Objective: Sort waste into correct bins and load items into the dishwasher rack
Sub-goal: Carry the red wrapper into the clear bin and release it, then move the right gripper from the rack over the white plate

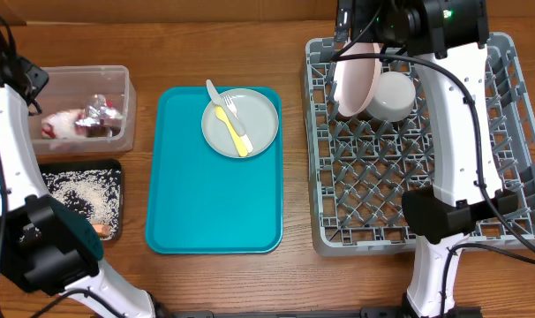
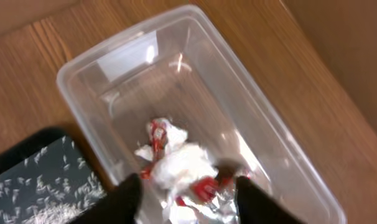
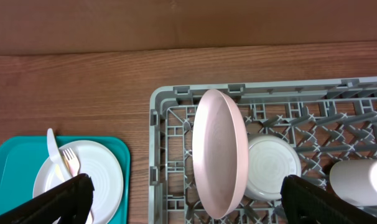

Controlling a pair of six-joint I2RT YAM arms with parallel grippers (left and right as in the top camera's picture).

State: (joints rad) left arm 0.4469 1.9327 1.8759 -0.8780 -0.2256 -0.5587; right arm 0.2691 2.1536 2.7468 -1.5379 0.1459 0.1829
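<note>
My left gripper [image 2: 191, 205] is open and empty just above the clear tub [image 2: 101, 68], which holds the white napkin [image 2: 182, 165], red packet [image 2: 204, 186] and foil ball [image 1: 98, 110]. The black tray [image 1: 116, 181] holds rice [image 1: 78, 187] and an orange cube [image 1: 102, 231]. My right gripper [image 3: 182, 202] is open wide above the grey rack [image 1: 515, 132], on either side of a pale pinkish-white plate [image 3: 219, 155] standing on edge in it. A white bowl [image 3: 272, 167] lies upside down beside the plate, and a white cup [image 3: 363, 182] is further right.
The teal tray [image 1: 188, 194] holds a grey-green plate [image 1: 254, 119] with a yellow utensil, a pale fork and a pale knife [image 1: 222, 99] on it. The right arm runs over the rack's right half. Bare wood lies between tray and rack.
</note>
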